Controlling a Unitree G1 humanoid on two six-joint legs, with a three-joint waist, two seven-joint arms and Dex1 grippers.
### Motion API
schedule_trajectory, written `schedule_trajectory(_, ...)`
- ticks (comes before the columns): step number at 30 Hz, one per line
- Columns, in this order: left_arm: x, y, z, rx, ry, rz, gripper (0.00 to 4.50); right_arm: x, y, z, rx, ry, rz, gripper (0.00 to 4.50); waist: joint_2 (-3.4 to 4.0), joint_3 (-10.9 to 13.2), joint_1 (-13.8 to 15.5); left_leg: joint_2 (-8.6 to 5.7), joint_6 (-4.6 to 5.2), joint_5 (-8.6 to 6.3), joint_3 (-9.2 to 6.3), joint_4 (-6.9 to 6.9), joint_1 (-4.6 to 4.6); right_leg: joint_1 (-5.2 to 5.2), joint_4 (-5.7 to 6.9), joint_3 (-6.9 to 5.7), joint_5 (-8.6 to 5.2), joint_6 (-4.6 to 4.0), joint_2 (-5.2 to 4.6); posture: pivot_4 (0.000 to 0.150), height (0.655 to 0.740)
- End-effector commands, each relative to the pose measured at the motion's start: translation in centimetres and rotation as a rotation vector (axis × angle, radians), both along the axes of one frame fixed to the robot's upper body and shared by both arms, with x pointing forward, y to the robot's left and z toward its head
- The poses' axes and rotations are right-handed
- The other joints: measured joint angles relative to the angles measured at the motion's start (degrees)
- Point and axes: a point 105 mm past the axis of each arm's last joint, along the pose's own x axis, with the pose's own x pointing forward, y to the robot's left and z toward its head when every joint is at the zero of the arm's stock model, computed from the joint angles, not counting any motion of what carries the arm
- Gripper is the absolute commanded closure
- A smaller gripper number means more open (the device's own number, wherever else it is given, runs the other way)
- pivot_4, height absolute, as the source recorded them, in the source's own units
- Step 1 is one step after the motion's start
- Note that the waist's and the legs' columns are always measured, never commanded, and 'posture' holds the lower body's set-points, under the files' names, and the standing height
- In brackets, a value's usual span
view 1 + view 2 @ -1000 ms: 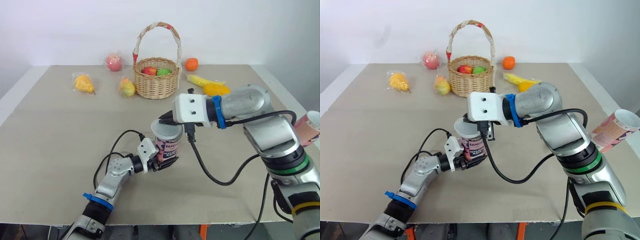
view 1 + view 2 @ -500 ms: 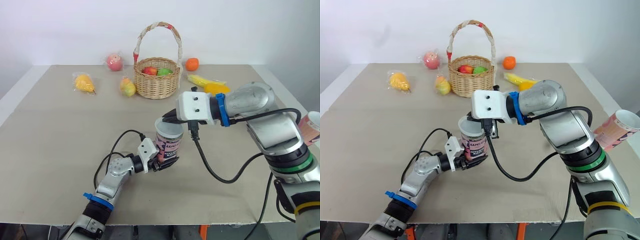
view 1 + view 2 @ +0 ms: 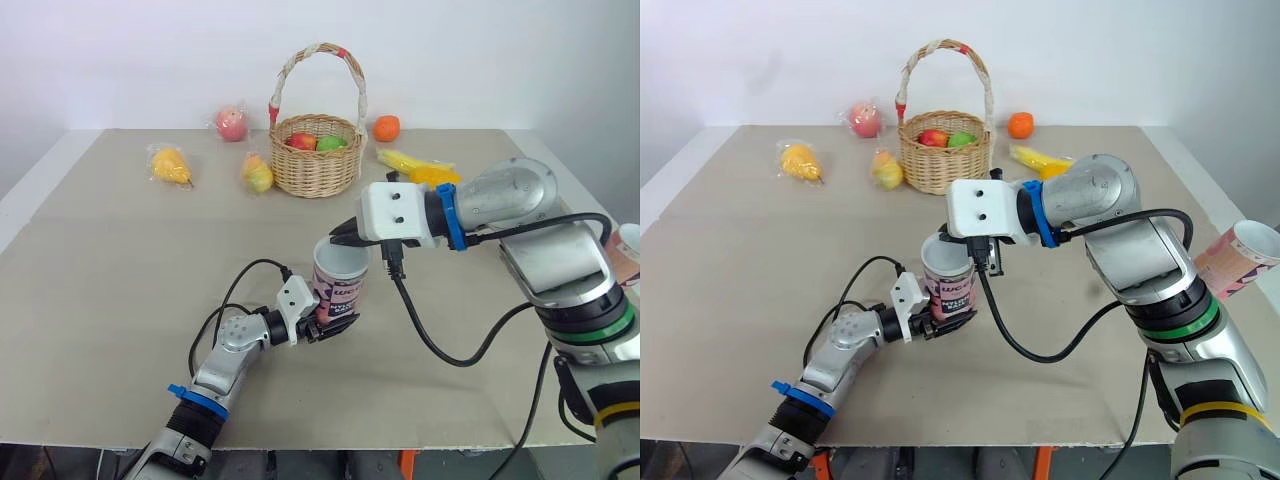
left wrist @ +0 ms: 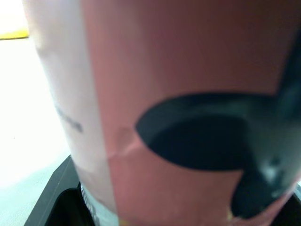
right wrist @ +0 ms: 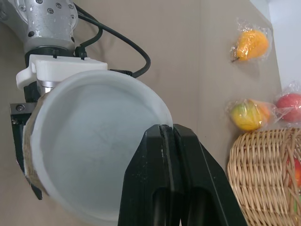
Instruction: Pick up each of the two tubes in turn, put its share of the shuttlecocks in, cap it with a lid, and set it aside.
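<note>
A pink tube point(image 3: 338, 287) stands upright near the middle of the table, and my left gripper point(image 3: 325, 322) is holding its lower part. In the left wrist view the tube's pink wall point(image 4: 188, 94) is right up against the camera. A white lid point(image 5: 94, 141) sits on the tube's mouth. My right gripper point(image 5: 168, 129) is shut, its fingertips pressed together over the lid's edge on the tube's far side point(image 3: 340, 236). A second pink tube point(image 3: 1240, 258) lies tilted at the table's right edge.
At the back of the table stands a wicker basket point(image 3: 315, 155) with fruit in it. Wrapped fruit lies around it: a pear point(image 3: 168, 165), an apple point(image 3: 231, 123), another fruit point(image 3: 256, 175), an orange point(image 3: 386, 127) and a yellow item point(image 3: 415, 165).
My right gripper has barely moved and is still at the tube's far rim. The tube in my left gripper has shifted slightly right.
</note>
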Motion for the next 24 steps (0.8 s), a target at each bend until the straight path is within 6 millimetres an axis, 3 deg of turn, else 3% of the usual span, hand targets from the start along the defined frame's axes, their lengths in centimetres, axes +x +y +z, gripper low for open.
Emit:
schedule_trajectory(1,-0.1,0.6,-2.9,0.057,0.102,0.029,1.47,-0.5,0.1,1.9,0.115,-0.002,0.016,4.36,0.00,0.01,0.00,0.00,0.00,0.00,0.00,0.00,-0.01,0.00,0.00,-0.10,0.01,-0.01,-0.08,0.150,0.7400)
schedule_trajectory(11,-0.3,0.7,-3.1,0.056,0.109,0.027,1.47,-0.5,-0.5,1.6,0.136,0.006,-0.009,4.36,0.01,0.02,0.03,0.03,0.03,0.02,0.02,-0.01,-0.09,0.02,0.00,-0.85,0.10,-0.21,-0.58,0.150,0.7400)
schedule_trajectory(24,-0.4,0.8,-3.1,0.058,0.109,0.026,1.47,-0.3,-1.3,0.9,0.229,0.074,-0.029,4.36,0.00,0.05,0.07,0.02,0.03,0.02,0.01,-0.02,-0.09,0.05,-0.02,-0.93,-0.04,0.01,-0.57,0.150,0.7400)
